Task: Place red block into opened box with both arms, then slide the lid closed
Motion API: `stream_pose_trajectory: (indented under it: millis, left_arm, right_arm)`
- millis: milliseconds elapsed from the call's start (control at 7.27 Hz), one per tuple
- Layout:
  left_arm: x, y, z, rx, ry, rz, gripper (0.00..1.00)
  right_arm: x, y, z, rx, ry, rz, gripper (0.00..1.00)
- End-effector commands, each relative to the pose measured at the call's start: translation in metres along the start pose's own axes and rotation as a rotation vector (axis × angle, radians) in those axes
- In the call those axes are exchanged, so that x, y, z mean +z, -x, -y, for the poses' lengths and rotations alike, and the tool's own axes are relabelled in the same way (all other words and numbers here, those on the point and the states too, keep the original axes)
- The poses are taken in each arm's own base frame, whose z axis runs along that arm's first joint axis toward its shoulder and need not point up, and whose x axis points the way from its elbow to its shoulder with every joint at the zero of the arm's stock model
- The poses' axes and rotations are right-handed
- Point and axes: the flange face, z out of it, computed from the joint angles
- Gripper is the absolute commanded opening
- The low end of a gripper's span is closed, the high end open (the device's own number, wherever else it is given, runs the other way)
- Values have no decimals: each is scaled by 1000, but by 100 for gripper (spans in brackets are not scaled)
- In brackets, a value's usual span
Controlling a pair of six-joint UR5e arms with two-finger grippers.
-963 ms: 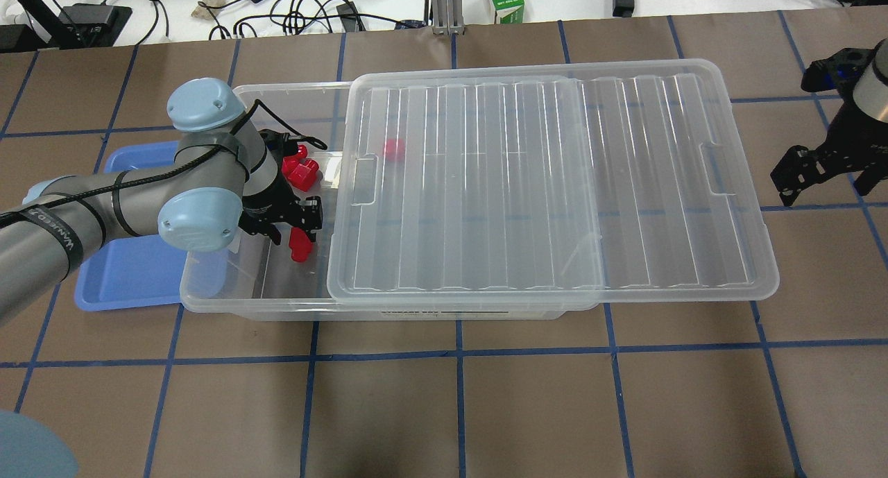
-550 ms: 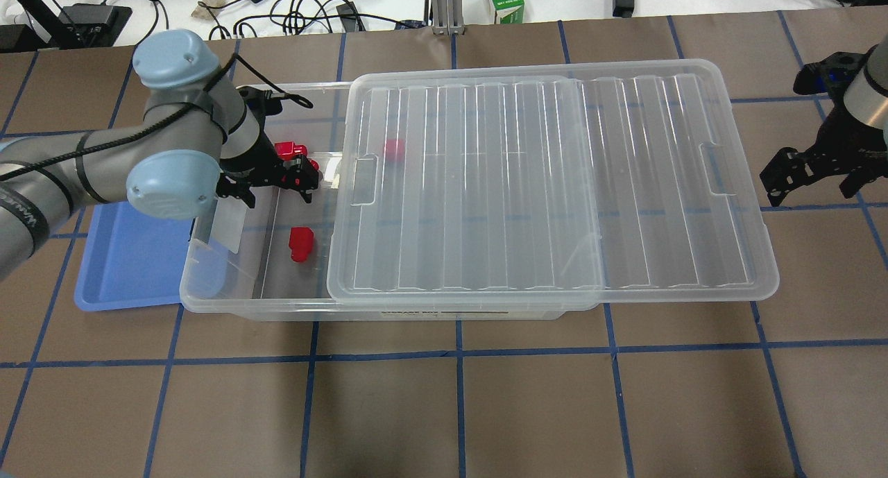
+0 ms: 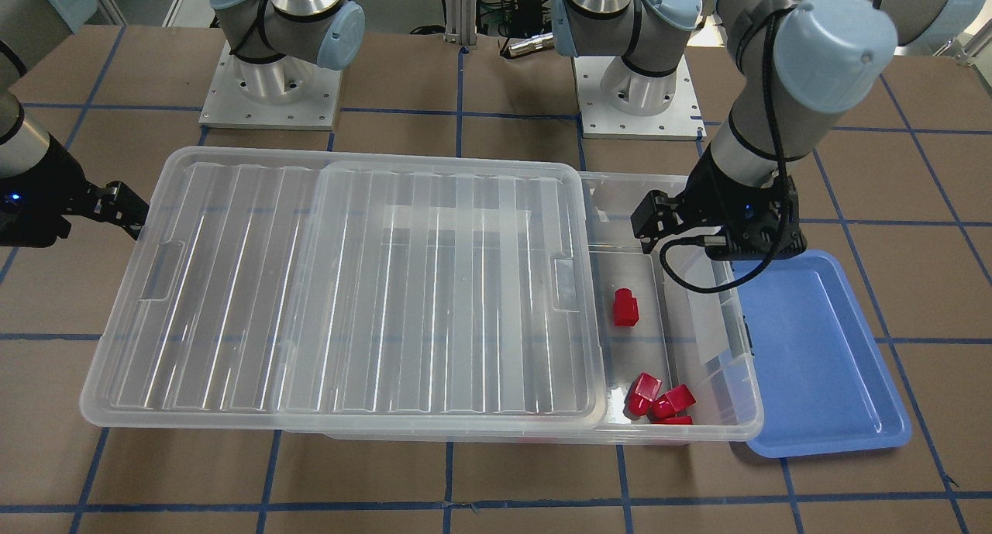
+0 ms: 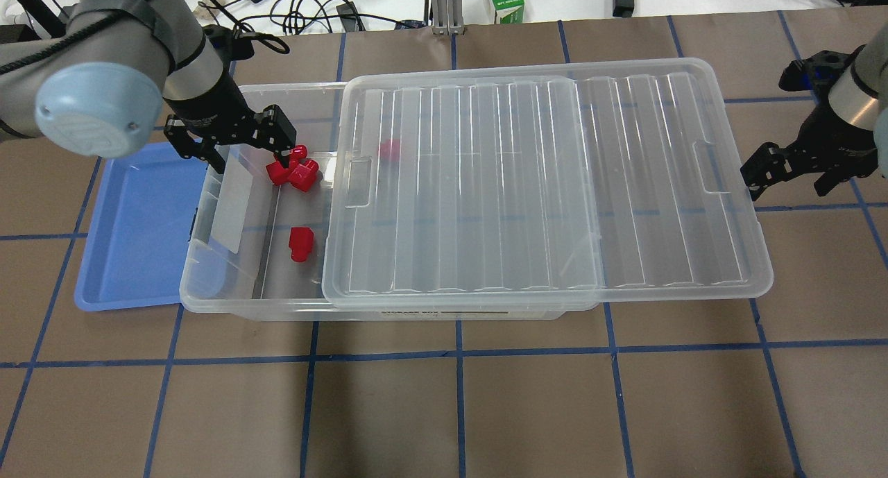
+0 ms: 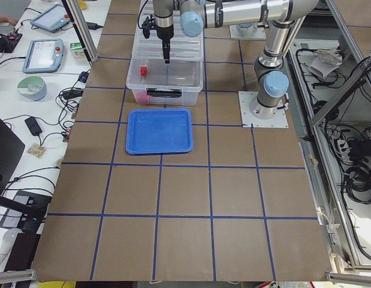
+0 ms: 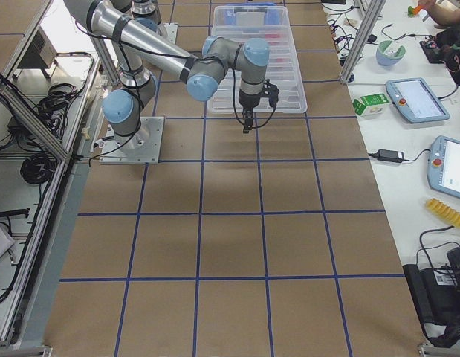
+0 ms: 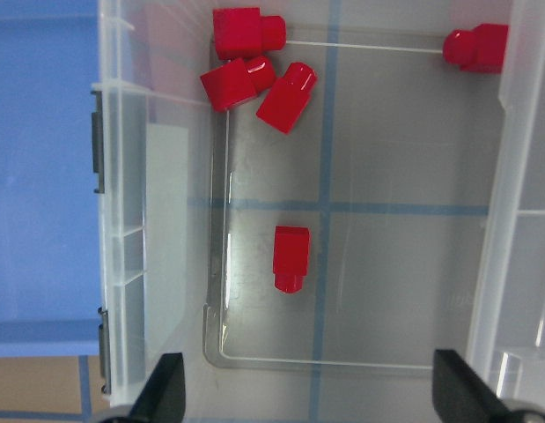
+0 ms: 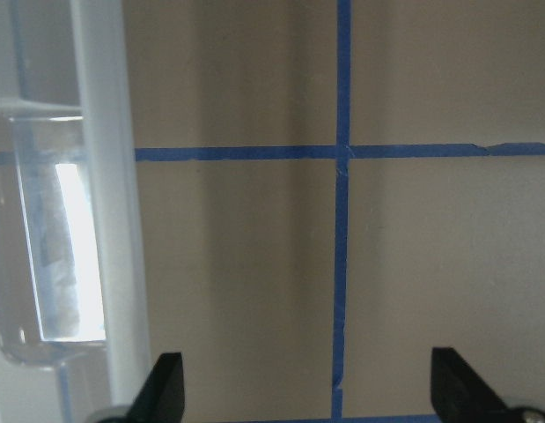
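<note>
1. Tape in blue lines crosses the brown table. At the left of the overhead view the blue tray lies flat on it, with its right edge against the left short end of the box.
2. In the upper left of that view, the left gripper hangs above the box's uncovered end. Its jaws are wide apart and hold nothing. In the left wrist view the two black fingertips sit at the bottom corners, with the box floor showing between them.
3. Only a strip at the box's left end is uncovered. The red block lies alone on its side on the floor there, clear of every wall, with its narrower end toward the bottom of the frame. Higher in the frame, three more red blocks huddle together, touching one another. A fifth block shows blurred through the plastic just to their right.
4. The lid fills the centre and right. It rests on the box rim, covers everything right of the open strip, and juts past the box's right end. Its left handle tab is just right of the huddle.
5. At the right edge, the right gripper is over the table, just beside the lid's right short end. Whether it touches the lid cannot be told. Its jaws are apart and empty — the right wrist view shows bare table between them.
</note>
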Motion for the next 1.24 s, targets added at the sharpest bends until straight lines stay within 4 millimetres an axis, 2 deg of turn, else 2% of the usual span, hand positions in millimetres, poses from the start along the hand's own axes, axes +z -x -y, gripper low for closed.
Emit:
stream_pose_trajectory:
  millis: [0,275,688,963,1101]
  left_arm:
    - [-50,-5,-33,11,-57,0,100]
    - [-42,-13,-32,28,-48,0,100]
    - [-41,-18,-32,39,-50,-2,100]
    - [-41,-19,-32,37,-50,-7,100]
    - [-41,-20,-33,39,-50,-10,100]
  right_arm:
    - [-1,35,4,-22,-13,29,100]
    - [1,70,5,8,-11,49,100]
    - [4,144,7,-111,-39,57,100]
    - [5,150,11,-116,-43,57,100]
    - [-2,149,16,-117,-60,53,100]
